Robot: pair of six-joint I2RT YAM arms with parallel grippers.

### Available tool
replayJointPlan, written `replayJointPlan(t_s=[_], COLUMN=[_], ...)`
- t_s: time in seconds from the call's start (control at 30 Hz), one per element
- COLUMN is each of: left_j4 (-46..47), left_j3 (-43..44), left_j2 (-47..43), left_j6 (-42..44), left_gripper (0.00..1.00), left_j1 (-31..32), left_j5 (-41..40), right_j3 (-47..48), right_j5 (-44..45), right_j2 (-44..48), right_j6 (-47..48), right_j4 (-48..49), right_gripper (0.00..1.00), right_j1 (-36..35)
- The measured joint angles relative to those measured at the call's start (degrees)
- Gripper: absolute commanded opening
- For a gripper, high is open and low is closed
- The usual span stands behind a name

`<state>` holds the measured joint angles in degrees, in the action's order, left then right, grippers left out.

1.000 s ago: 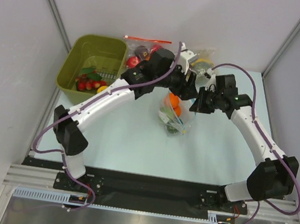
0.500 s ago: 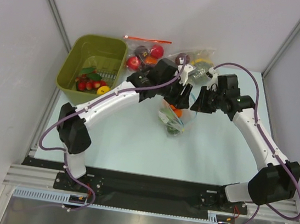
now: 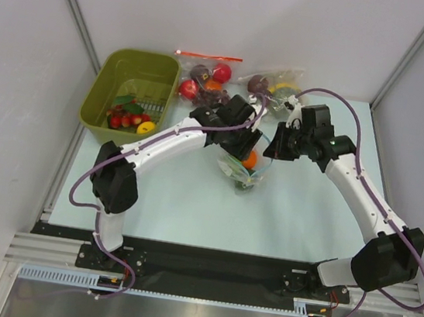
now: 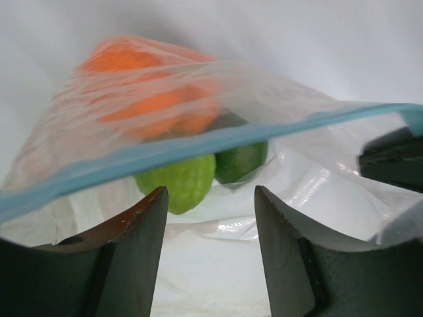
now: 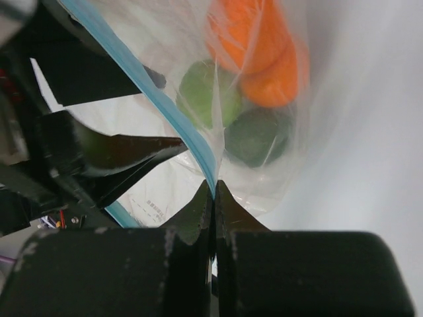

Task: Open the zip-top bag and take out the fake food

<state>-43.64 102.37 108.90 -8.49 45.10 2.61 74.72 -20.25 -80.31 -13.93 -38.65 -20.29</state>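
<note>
Fingertips of my right gripper (image 5: 213, 187) are pressing together on the light-blue zip strip (image 5: 187, 140) of the zip-top bag (image 3: 245, 171), pinching one lip of its mouth with no gap between them. From that pinch the strip is running off toward 11 o'clock in the right wrist view. The fake food (image 4: 182, 181) is showing through the crinkly clear plastic: two orange fruits (image 5: 259, 46) at 1 o'clock, a light green fruit (image 5: 201, 92) at 12 o'clock and a dark green fruit (image 5: 258, 135) just beside it, all four bunching together. A small white label (image 5: 155, 201) is lying against the film at 9 o'clock.

My left gripper (image 4: 210, 198) is standing wide, gripping nothing, its fingers (image 4: 132, 251) pointing at the bag's mouth while the strip is crossing above them from 9 to 3 o'clock.

From overhead, the bag is resting on the pale table (image 3: 176, 193) between my two wrists, near the middle. A green bin (image 3: 98, 100) is sitting at 10 o'clock from it, well apart. A clear bag with a red-orange zip strip (image 3: 203, 75) and another clear bag of fruit (image 3: 276, 89) are lying at 12 o'clock.
</note>
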Motion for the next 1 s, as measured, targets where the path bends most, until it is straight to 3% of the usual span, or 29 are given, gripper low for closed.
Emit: replayJointPlan(t_s=[0.5, 0.83, 1.0], left_j4=[4.2, 9.2, 10.1], left_j3=[-11.0, -12.8, -13.0], left_j2=[2.2, 2.6, 3.5], left_j6=[1.1, 1.9, 2.5], left_gripper=[0.69, 0.74, 0.47], left_j1=[-0.2, -0.9, -1.3], left_j5=[-3.8, -2.5, -2.0], right_j3=[-0.1, -0.4, -0.5], right_j5=[-1.1, -1.2, -1.2], right_j2=[-3.5, -4.1, -4.6], right_j6=[0.0, 0.0, 0.0], right_j4=[2.0, 3.4, 3.4], right_gripper=[0.0, 0.0, 0.0], right_j1=[-0.2, -0.2, -0.2])
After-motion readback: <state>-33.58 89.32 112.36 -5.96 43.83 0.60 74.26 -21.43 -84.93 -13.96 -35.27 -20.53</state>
